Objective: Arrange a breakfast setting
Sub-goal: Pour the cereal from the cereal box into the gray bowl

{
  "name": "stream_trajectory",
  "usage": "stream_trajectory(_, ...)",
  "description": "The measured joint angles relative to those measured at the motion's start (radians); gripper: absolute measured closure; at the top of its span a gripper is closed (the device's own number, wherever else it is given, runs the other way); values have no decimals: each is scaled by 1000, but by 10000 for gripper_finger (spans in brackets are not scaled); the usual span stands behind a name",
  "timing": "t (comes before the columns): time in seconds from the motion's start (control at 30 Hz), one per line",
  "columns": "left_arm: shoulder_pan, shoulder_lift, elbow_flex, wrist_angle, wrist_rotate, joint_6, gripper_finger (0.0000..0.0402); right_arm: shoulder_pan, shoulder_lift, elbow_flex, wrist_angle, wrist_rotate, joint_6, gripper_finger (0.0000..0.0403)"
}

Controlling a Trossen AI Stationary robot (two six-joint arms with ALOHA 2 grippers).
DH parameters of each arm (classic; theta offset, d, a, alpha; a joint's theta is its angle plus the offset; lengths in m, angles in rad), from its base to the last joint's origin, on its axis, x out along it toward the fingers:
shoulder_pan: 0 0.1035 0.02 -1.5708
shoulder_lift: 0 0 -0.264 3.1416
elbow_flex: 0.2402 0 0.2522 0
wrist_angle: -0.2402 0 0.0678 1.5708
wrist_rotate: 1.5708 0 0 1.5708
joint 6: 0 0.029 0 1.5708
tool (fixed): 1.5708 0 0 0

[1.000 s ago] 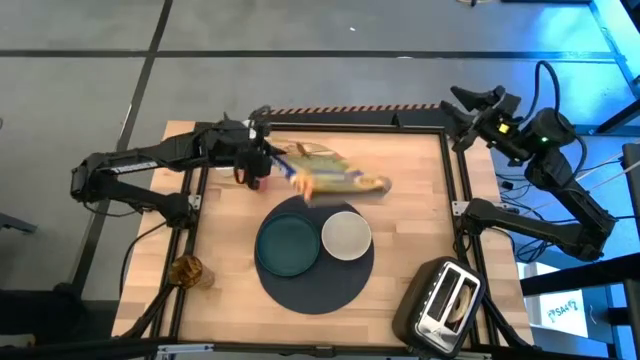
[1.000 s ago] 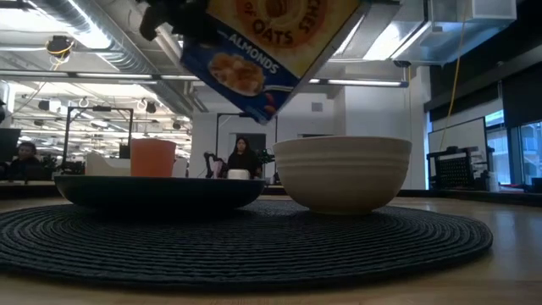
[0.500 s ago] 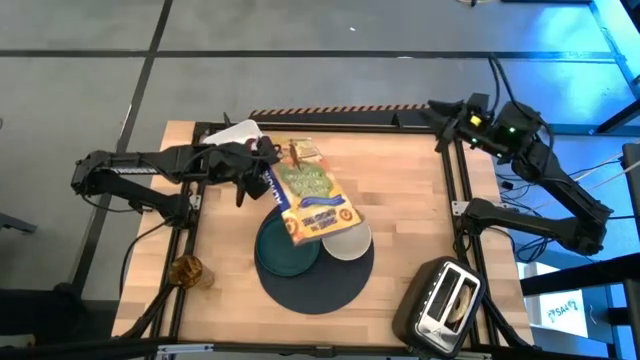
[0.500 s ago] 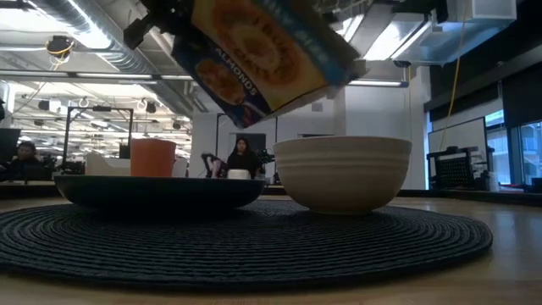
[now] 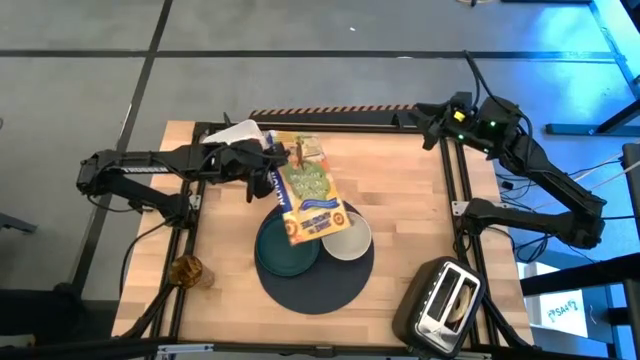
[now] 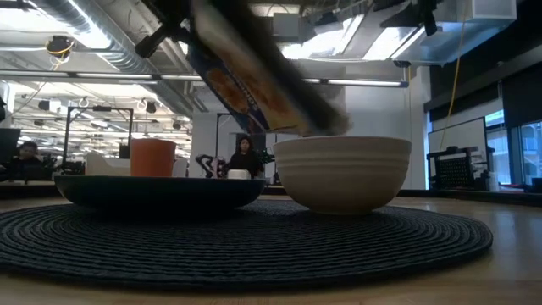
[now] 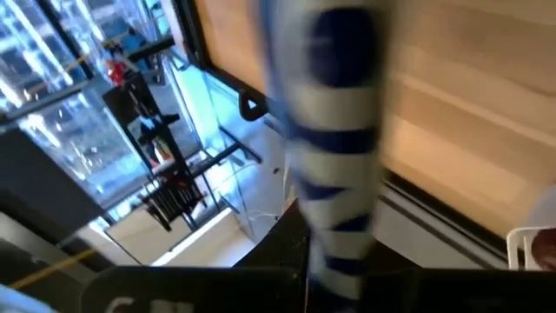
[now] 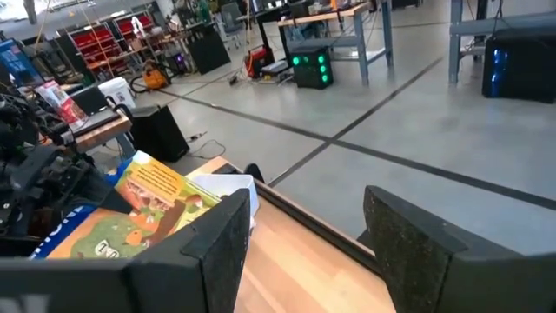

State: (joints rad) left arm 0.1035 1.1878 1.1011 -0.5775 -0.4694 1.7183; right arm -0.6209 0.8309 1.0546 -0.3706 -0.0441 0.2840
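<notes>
My left gripper [image 5: 263, 172] is shut on a cereal box [image 5: 308, 190], yellow and green with a blue edge, held above the table's middle. In the low view the box [image 6: 254, 76] slants down, its low end just over the rim of the white bowl [image 6: 342, 172]. The bowl [image 5: 350, 240] and the teal plate [image 5: 283, 255] rest on the round dark mat [image 5: 315, 285]. The orange cup [image 6: 152, 157] stands behind the plate. My right gripper [image 5: 420, 113] is open and empty over the far right edge. My left gripper holds the cereal box by its long left side [image 5: 273, 178], near the far end, coming slanted down from the table's left. The box is lifted clear and slants down toward the bowl. The left wrist view shows the blurred blue-and-white box edge [image 7: 339, 148].
A toaster [image 5: 440, 300] stands at the near right corner. An amber glass object [image 5: 187, 270] sits at the near left edge. A white tub stands at the far left. Black rails [image 5: 460, 190] frame the table. People sit in the room behind [image 6: 243, 157].
My left gripper has turned the cereal box about: it pointed toward the table's right edge, and now it points toward the near edge, over the plate and bowl, its low end tipped down to the bowl's rim. My right gripper has moved toward the table's left along the far edge.
</notes>
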Motion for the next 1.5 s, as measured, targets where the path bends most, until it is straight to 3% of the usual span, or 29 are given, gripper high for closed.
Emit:
stream_trajectory(0.5, -9, 90, 0, 214, 16, 190, 397, 0, 10, 0, -35, -1, 0, 189)
stream_trajectory(1.5, -35, 111, 0, 348, 19, 537, 397, 0, 10, 0, -51, -1, -3, 189)
